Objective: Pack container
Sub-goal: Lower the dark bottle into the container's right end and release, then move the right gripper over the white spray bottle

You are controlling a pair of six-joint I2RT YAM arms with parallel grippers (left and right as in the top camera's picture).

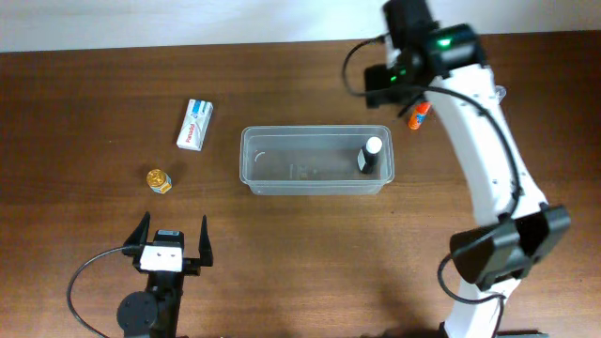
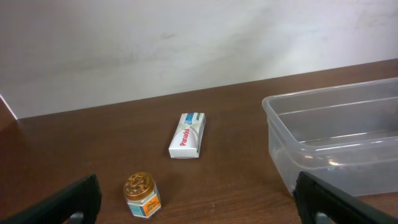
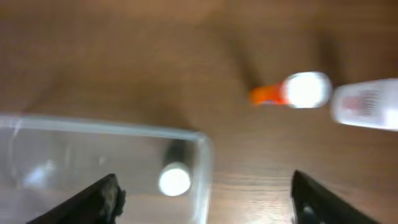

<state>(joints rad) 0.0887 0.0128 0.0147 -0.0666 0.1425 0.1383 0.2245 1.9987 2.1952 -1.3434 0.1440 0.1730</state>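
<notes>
Dark bottle [image 1: 370,156] packed at container [image 1: 282,178] right end. Yet to pack: white box [image 1: 195,124], gold-lidded jar [image 1: 159,180], orange bottle [image 1: 419,115], white bottle. Left gripper [image 1: 174,225], right gripper [image 3: 208,202] spread wide, empty.

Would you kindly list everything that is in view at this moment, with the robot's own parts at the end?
container: one, clear plastic, middle of the table
bottle: one, dark with a white cap, inside the container at its right end
box: one, white, on the table left of the container
jar: one, gold lid, on the table near the box, on the left arm's side
orange bottle: one, orange and white, on the table beyond the container's right end; blurred
white bottle: one, white, beside the orange bottle; blurred
table: one, brown wood
left fingers: two, black, wide apart, holding nothing
right fingers: two, black, wide apart, holding nothing, above the container's right end
</notes>
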